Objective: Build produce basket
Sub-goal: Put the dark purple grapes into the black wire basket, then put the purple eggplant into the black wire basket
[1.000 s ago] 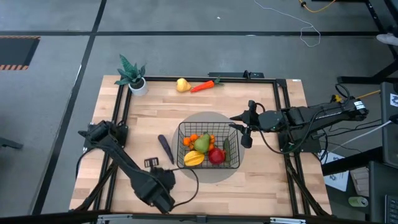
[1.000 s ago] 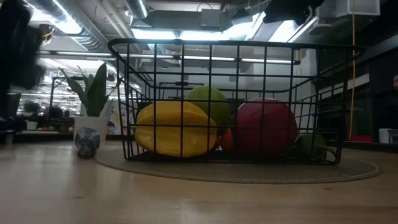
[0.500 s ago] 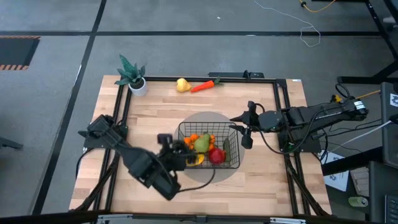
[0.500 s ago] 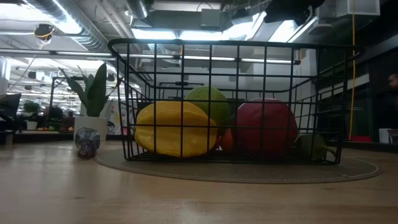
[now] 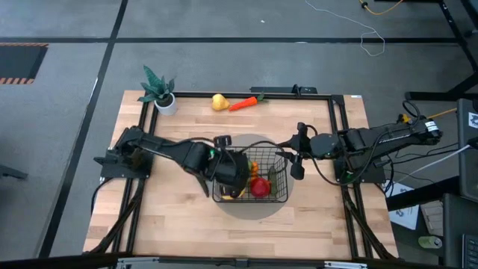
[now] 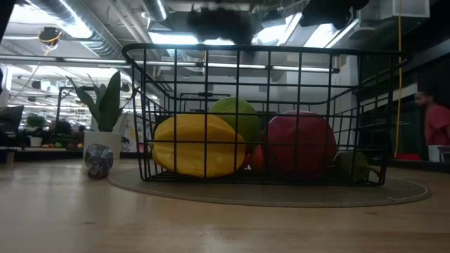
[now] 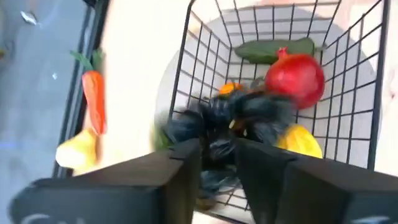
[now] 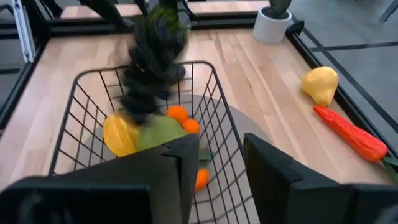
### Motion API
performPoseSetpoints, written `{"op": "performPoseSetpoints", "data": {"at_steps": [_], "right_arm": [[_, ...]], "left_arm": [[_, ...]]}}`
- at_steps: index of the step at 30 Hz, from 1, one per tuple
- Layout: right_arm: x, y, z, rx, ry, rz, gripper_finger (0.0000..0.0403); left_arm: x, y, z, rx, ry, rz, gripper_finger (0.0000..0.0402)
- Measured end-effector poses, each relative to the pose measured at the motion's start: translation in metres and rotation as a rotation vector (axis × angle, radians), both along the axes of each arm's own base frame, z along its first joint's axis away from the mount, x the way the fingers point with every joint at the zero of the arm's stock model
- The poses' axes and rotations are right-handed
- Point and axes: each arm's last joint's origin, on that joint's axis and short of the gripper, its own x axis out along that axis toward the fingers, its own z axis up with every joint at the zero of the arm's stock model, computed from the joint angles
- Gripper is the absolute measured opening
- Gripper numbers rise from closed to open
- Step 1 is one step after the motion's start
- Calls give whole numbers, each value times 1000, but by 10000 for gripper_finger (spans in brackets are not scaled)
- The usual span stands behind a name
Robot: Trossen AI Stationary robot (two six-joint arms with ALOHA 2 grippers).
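The black wire basket (image 5: 250, 175) stands on a round grey mat (image 5: 246, 140). In it lie a yellow star fruit (image 7: 298, 140), a red apple (image 7: 295, 74), a green cucumber (image 7: 273, 48), a green pear (image 8: 163, 134) and oranges (image 8: 177, 114). My left gripper (image 5: 235, 173) is over the basket's left half, opening to let go of the dark grapes (image 7: 242, 115), which are blurred. My right gripper (image 5: 291, 155) is open and empty at the basket's right wall. A yellow pear (image 5: 219, 101) and a carrot (image 5: 244, 103) lie at the far edge. My left gripper is letting the dark grapes go from between its two fingers (image 7: 186, 168), coming from above and slanting toward the table's right. The bunch (image 8: 149, 62) is below the fingers, above the basket's inside and clear of the fruit. Blur hides which part of the bunch the fingers held.
A potted plant (image 5: 159, 91) stands at the far left corner. A small dark rounded thing (image 6: 98, 160) lies on the table left of the basket. Black rails (image 5: 340, 149) frame the table. A person (image 6: 436, 119) shows in the room beyond.
My left gripper has swung from near the table's near edge toward the far edge and the right. It is now over the basket, with the dark grapes dropping from it. The fruit in the basket has stayed in place.
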Motion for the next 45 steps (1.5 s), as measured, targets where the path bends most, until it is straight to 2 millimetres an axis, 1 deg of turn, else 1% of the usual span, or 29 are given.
{"op": "performPoseSetpoints", "data": {"at_steps": [3,6,12,15,18,20,22,24,27,29,32,34,37,39,43,45], "right_arm": [[-1,0,-2,-6,27,-1,119],[-2,-1,-4,8,42,-12,119],[-4,-1,-6,6,67,-14,119],[-4,-1,-6,9,70,-17,119],[-5,-1,-7,40,77,-38,119],[-5,-1,-8,44,86,-42,119],[-6,-1,-9,43,91,-43,119],[-6,-1,-9,44,95,-44,119],[-6,-1,-9,46,95,-45,119],[-6,-1,-9,58,96,-54,119],[-6,-1,-9,61,97,-56,119],[-6,-1,-9,66,97,-60,119],[-6,-1,-9,82,93,-70,119],[-6,-1,-9,82,93,-70,119],[-6,-1,-9,82,93,-71,119],[-6,-1,-9,82,93,-71,119]], "left_arm": [[0,0,-1,-32,18,-20,120],[-4,-1,-2,-25,57,-28,134],[-12,-6,-5,-12,110,-25,136],[-19,-7,-7,-25,166,14,137],[-30,-10,-16,-40,256,82,136],[-32,-15,-25,-65,273,98,136],[-40,-23,-28,-115,313,71,137],[-51,-29,-27,-166,350,39,137],[-70,-35,-21,-181,332,29,135],[-84,-33,-14,-181,287,63,135],[-111,-28,-5,-165,199,120,135],[-128,-22,-3,-143,148,163,135],[-150,-15,-16,-122,101,246,135],[-160,-8,-28,-105,77,310,136],[-169,-3,-67,-89,70,391,137],[-168,-2,-89,-103,52,420,136]]}}
